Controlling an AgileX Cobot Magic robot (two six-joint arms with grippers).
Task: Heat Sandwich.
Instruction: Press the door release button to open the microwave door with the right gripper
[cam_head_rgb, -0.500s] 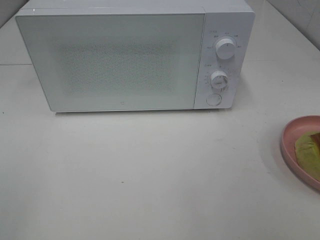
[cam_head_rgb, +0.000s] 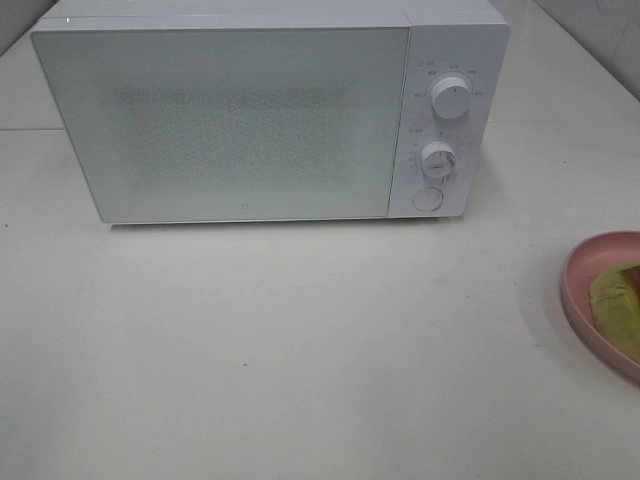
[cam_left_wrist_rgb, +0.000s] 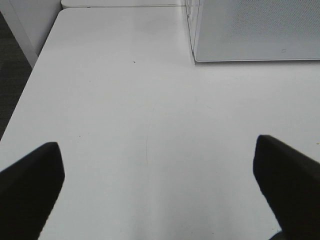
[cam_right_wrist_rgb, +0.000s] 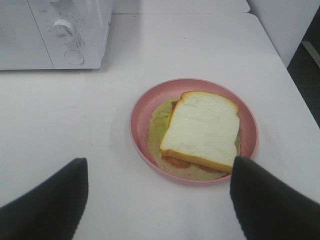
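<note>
Matte black, blunt wedge fingers (cam_left_wrist_rgb: 30, 190)

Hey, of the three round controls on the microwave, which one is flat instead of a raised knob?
The lowest one, the round button under the two dials. The upper dial and the middle dial both stick out.
</note>
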